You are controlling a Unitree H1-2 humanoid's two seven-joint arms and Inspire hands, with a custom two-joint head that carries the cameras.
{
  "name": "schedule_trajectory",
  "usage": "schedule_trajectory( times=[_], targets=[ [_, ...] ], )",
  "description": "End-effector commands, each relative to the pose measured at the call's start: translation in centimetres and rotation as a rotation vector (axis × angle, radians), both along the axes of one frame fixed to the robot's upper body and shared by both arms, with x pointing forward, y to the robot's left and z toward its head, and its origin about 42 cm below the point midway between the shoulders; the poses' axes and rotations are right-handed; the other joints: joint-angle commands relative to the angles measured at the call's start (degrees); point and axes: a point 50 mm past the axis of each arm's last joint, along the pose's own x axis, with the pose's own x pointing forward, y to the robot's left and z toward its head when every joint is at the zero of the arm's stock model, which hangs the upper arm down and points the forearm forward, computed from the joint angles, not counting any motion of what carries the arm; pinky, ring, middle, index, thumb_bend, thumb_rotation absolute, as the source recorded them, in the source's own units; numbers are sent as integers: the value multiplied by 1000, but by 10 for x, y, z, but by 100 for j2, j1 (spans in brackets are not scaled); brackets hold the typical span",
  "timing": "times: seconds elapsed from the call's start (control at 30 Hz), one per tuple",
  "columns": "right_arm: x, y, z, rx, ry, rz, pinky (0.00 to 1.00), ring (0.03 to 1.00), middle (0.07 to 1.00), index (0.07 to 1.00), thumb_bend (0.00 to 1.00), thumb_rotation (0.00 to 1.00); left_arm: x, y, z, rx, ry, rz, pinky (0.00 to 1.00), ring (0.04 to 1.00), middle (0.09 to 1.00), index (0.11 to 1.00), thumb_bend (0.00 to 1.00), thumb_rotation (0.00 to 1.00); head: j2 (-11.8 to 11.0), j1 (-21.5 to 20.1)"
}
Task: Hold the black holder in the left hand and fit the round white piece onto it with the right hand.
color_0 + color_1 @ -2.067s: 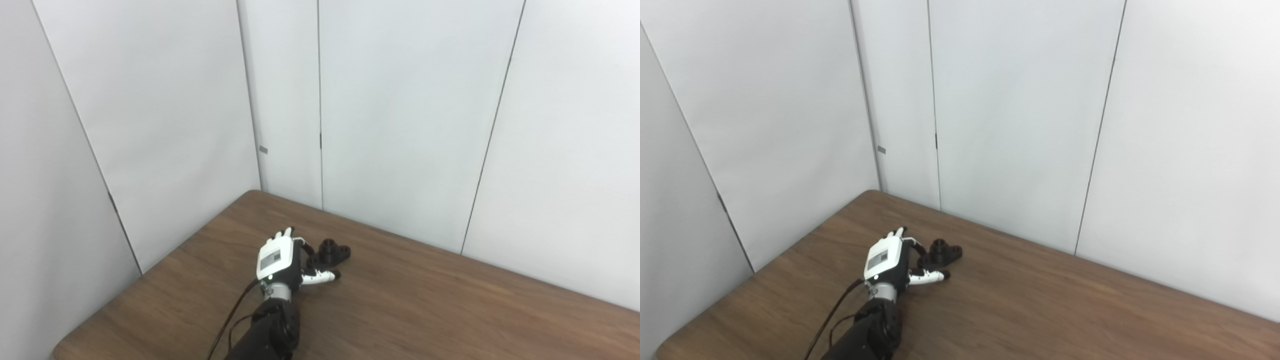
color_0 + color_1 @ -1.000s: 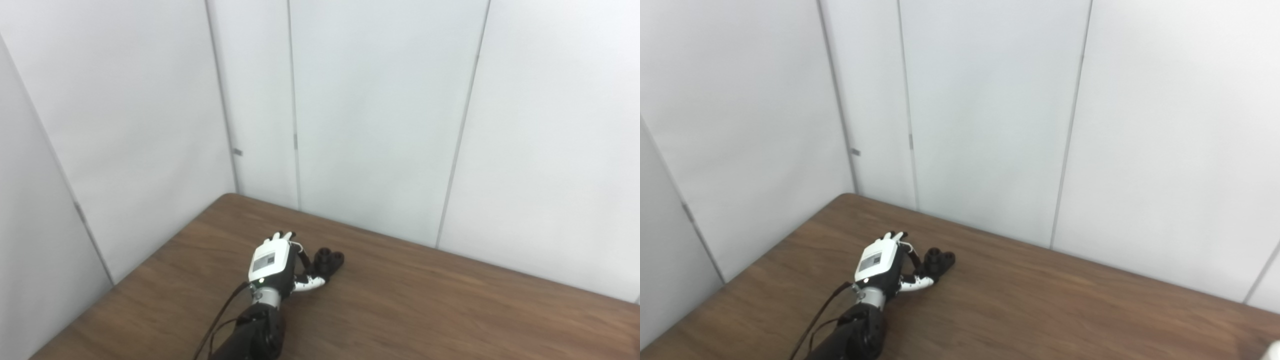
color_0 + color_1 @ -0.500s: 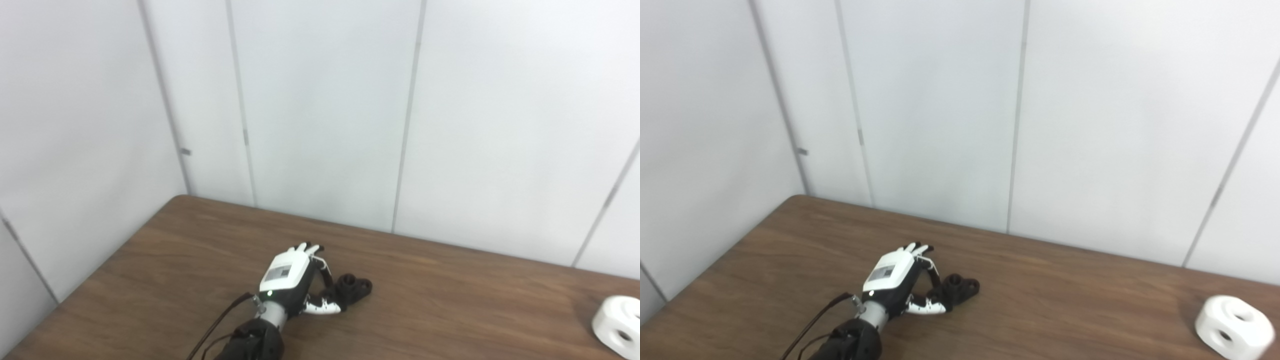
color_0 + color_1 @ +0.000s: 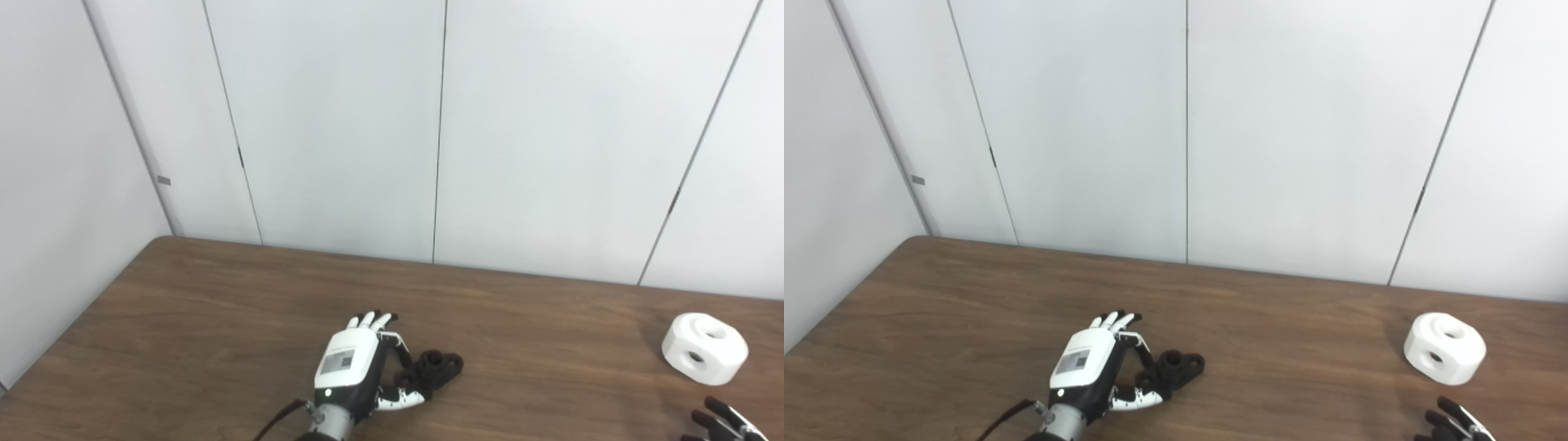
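holder (image 4: pixel 436 366) blk | round piece (image 4: pixel 704 348) wht | table (image 4: pixel 202 318) brn woodgrain | L robot hand (image 4: pixel 355 364) wht/blk

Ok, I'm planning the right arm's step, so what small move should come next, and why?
Probably reach the right hand forward to the round white piece. Only its fingertips show at the bottom edge, short of the piece, which lies untouched on the table, while the left hand is already at the black holder.

The black holder (image 4: pixel 436 367) is held in the left hand at left-centre. The round white piece (image 4: pixel 704 348), holes showing, is sitting well apart at the right.
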Motion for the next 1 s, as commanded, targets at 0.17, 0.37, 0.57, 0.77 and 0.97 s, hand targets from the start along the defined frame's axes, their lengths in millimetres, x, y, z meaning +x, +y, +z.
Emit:
schedule_trajectory(
  times=[0.17,0.37,0.57,0.77,0.97],
  targets=[
    [4,10,-4,-11,-3,41,526,700,802,820,580,644,-16,-15,-6,5,12,-85,1000,962,916,482,517,51,37,-626],
    [6,25,-6,-41,-11,46,523,694,800,821,559,654,-24,-11,-7,-4,16,-123,1000,962,912,482,516,51,0,-1180],
    [9,36,-7,-9,-29,38,535,703,805,838,540,674,-29,-11,-7,5,27,-137,978,971,920,482,516,52,-74,-1534],
    [10,26,5,26,-155,-25,529,706,818,815,610,649,-26,-5,-6,7,21,-150,999,972,919,482,517,50,-207,-1861],
    [14,5,45,-98,-297,-229,491,671,775,817,561,600,-19,3,-4,27,33,-151,1000,986,922,483,516,50,-371,-2291]
  ],
)
